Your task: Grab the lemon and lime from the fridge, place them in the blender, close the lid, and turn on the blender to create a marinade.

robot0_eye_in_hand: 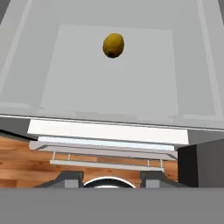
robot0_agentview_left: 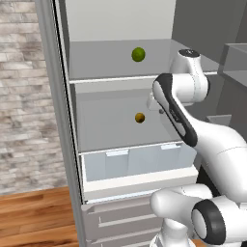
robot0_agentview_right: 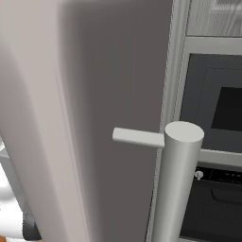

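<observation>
The fridge [robot0_agentview_left: 111, 79] stands open. A green lime [robot0_agentview_left: 138, 54] rests on its upper shelf. One shelf lower lies the dull yellow lemon [robot0_agentview_left: 140, 117], which the hand view shows as the lemon [robot0_eye_in_hand: 113, 45] far back on the pale shelf [robot0_eye_in_hand: 109, 92]. My gripper [robot0_eye_in_hand: 111, 179] is open, well in front of that shelf's front edge and apart from the lemon, with nothing between its fingertips [robot0_eye_in_hand: 70, 177]. In the left base view my forearm hides most of the hand, to the right of the lemon. The blender and the lid are out of view.
Translucent drawers [robot0_agentview_left: 130, 161] sit below the lemon's shelf, above wooden floor [robot0_agentview_left: 34, 217]. A brick wall [robot0_agentview_left: 19, 96] is left of the fridge. The fridge door [robot0_agentview_right: 94, 94] with its thick bar handle [robot0_agentview_right: 177, 184] looms close in the right base view, beside a dark oven [robot0_agentview_right: 217, 142].
</observation>
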Tool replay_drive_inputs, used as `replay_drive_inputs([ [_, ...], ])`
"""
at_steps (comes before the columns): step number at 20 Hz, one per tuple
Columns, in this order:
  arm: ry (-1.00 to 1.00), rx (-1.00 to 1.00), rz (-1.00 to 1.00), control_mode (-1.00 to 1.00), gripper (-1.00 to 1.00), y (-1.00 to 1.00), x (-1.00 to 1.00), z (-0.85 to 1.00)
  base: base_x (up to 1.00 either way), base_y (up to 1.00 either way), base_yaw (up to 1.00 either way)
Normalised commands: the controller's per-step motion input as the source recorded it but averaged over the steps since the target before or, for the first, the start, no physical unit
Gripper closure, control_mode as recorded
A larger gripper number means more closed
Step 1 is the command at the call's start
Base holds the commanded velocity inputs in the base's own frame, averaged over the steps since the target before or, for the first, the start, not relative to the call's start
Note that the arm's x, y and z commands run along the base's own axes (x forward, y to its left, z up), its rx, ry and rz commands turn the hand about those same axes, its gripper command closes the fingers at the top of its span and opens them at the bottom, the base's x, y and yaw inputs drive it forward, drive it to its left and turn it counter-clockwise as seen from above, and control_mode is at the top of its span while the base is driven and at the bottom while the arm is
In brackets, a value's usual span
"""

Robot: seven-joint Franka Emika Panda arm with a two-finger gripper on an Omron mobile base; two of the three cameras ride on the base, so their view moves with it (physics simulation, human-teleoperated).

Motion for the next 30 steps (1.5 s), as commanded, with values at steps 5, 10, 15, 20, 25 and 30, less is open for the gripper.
replay_drive_inputs([
  [5,-0.15,0.0,0.0,-1.0,-1.0,0.02,-0.01,0.15,0.0,0.0,0.0],
  [10,-0.31,0.0,0.0,-1.0,-1.0,0.03,0.0,0.49,0.0,0.0,0.0],
  [15,-0.3,0.03,0.0,-1.0,-1.0,0.07,0.0,0.71,0.0,0.0,0.0],
  [20,-0.14,0.07,0.0,-1.0,-1.0,0.09,0.19,0.77,0.0,0.0,0.0],
  [25,0.0,0.04,-0.03,-1.0,-1.0,0.3,0.67,0.43,0.0,0.0,0.0],
  [30,0.0,0.0,-0.08,-1.0,-1.0,0.27,0.82,0.06,0.0,0.0,0.0],
])
